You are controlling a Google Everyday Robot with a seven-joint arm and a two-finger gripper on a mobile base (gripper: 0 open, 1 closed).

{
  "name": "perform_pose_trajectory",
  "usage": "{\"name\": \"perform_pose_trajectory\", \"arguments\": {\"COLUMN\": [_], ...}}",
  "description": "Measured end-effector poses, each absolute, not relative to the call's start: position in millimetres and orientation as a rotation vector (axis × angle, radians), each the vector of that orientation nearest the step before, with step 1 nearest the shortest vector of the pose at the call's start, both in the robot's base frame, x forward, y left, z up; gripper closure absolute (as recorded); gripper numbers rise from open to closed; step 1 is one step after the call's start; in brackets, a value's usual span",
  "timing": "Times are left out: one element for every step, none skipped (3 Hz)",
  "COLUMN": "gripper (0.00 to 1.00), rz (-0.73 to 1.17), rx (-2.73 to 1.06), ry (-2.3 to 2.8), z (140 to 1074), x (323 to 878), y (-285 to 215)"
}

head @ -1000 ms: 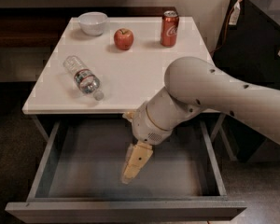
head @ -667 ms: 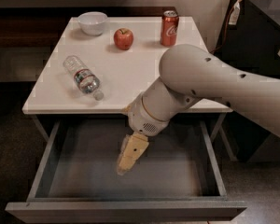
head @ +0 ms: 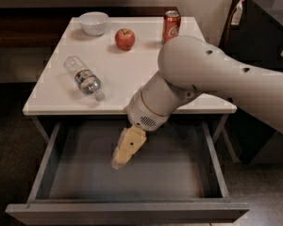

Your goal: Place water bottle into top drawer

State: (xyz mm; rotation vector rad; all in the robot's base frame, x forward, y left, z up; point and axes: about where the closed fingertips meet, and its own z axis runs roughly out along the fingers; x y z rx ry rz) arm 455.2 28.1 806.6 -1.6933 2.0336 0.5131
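The water bottle (head: pixel 83 79) lies on its side on the left part of the white table (head: pixel 132 74), cap pointing toward the front edge. Below the tabletop the top drawer (head: pixel 179 175) is pulled out wide, with a bare grey floor. My gripper (head: pixel 119 162) hangs inside the drawer's opening, left of its middle, tan and pointing down and to the left. It holds nothing and is well below and to the right of the bottle. The big white arm (head: pixel 212 74) covers the table's front right part.
A white bowl (head: pixel 94 22), a red apple (head: pixel 125 38) and a red soda can (head: pixel 171 26) stand along the back of the table. A dark cabinet (head: pixel 264 41) stands to the right. The drawer's front panel (head: pixel 127 213) juts toward the camera.
The arm has swung left and risen toward the table's front edge, and the gripper has shifted left inside the drawer. The bottle has not moved.
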Motion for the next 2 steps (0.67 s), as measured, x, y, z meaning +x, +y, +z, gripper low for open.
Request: {"name": "perform_pose_trajectory", "arguments": {"gripper": [0.00, 0.00], "rz": [0.507, 0.469], "rx": [-1.667, -1.620], "ry": [2.062, 2.110], "z": [812, 826], "x": [454, 457], "y": [34, 48]}}
